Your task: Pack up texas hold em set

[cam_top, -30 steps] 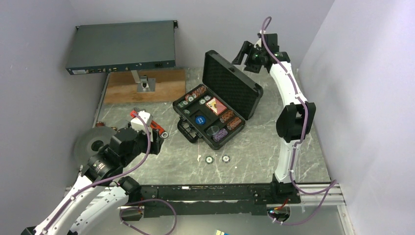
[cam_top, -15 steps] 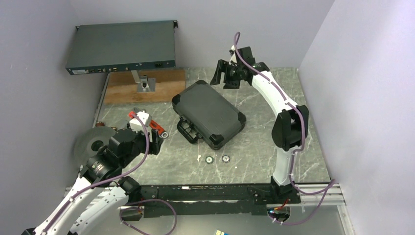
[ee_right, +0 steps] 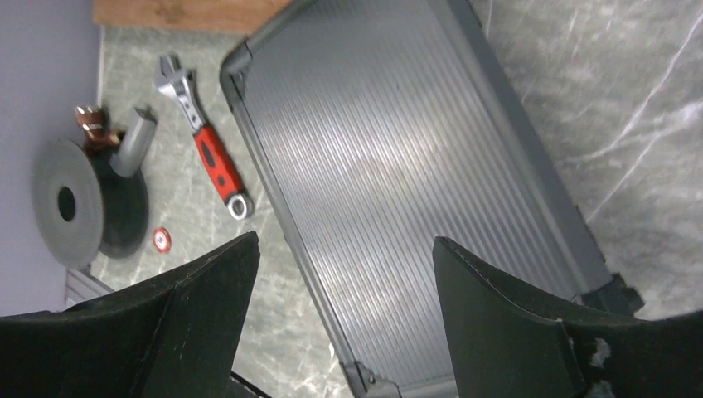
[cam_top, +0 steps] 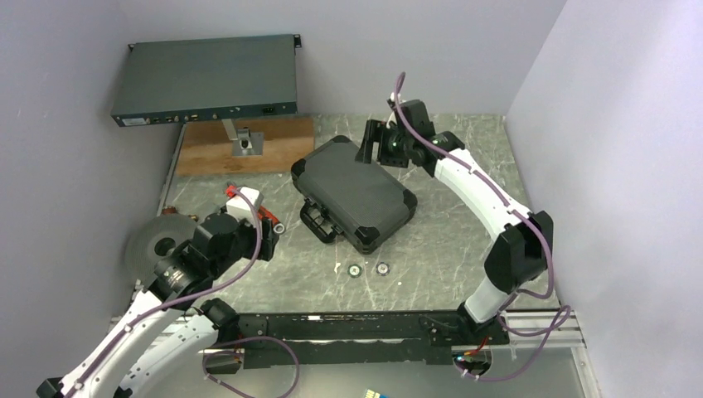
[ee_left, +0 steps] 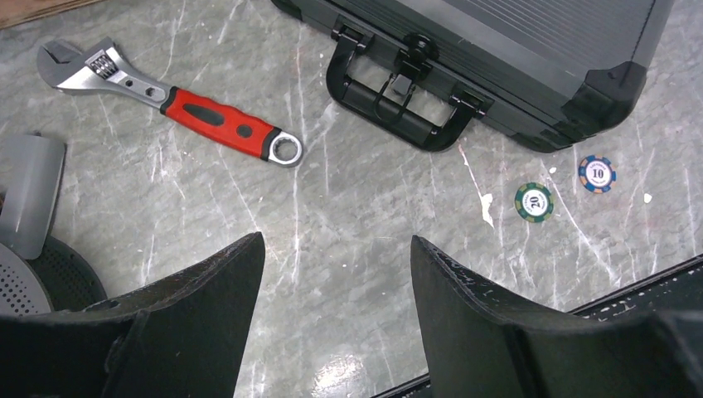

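Observation:
The black hard case (cam_top: 352, 195) lies shut in the middle of the table, its handle (ee_left: 406, 108) facing the near edge. Two loose poker chips lie in front of it, a green one (ee_left: 533, 201) and a blue one (ee_left: 597, 174), also visible from above as the green chip (cam_top: 354, 269) and the blue chip (cam_top: 382, 269). A red chip (ee_right: 162, 240) lies by the grey disc. My right gripper (cam_top: 365, 148) hovers open over the case's ribbed lid (ee_right: 398, 166) at its back corner. My left gripper (ee_left: 336, 249) is open over bare table, left of the chips.
A red-handled wrench (ee_left: 178, 112) lies left of the case. A grey disc on a dark base (cam_top: 153, 240) sits at the left edge. At the back stand a wooden board (cam_top: 249, 145) and a flat grey rack box (cam_top: 207, 79). Walls close in on both sides.
The case lid, upright a second ago, now lies shut. My right arm has come down and forward over the case's back corner. My left arm has shifted slightly.

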